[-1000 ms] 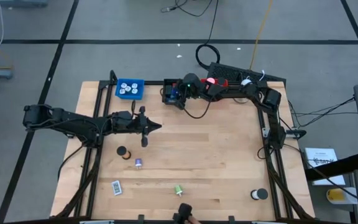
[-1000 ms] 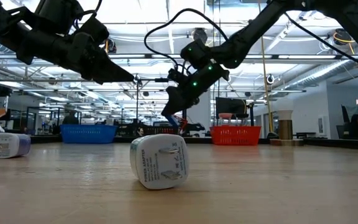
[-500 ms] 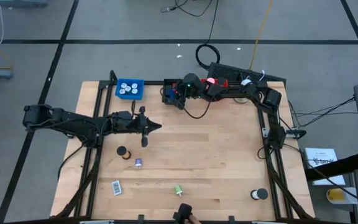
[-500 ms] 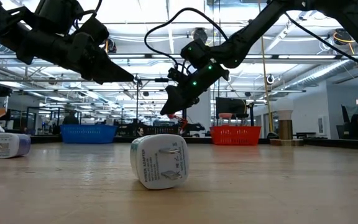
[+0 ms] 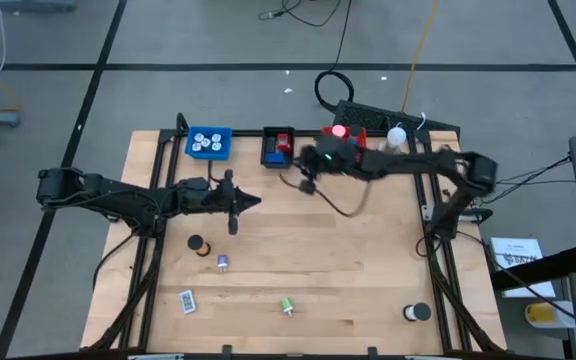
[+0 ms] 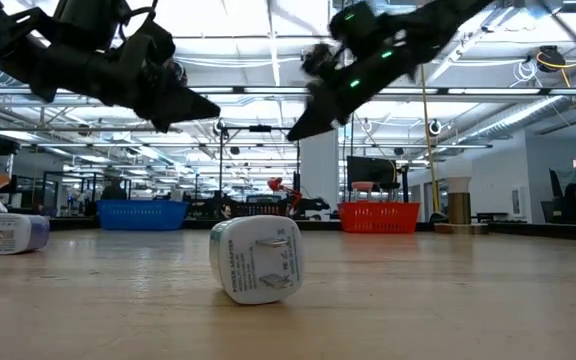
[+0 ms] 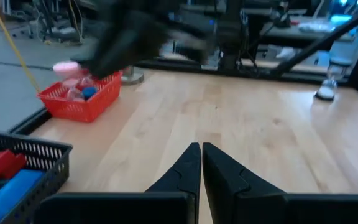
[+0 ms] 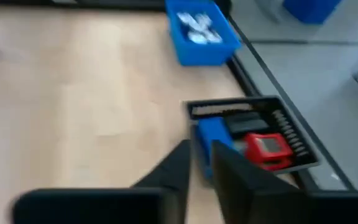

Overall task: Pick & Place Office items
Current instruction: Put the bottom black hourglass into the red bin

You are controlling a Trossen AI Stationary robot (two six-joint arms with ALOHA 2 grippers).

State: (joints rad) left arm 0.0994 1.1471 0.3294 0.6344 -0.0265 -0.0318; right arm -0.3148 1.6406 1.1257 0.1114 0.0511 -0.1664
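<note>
Right gripper [image 5: 304, 186] empty beside black tray [image 5: 278, 146]

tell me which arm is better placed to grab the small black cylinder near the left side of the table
Left. The left gripper hangs just above and beside the black cylinder, empty with fingers shut. The right gripper sits farther away, near the black tray.

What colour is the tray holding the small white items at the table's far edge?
Blue: the blue rectangular tray, clearest in the high view.
</note>
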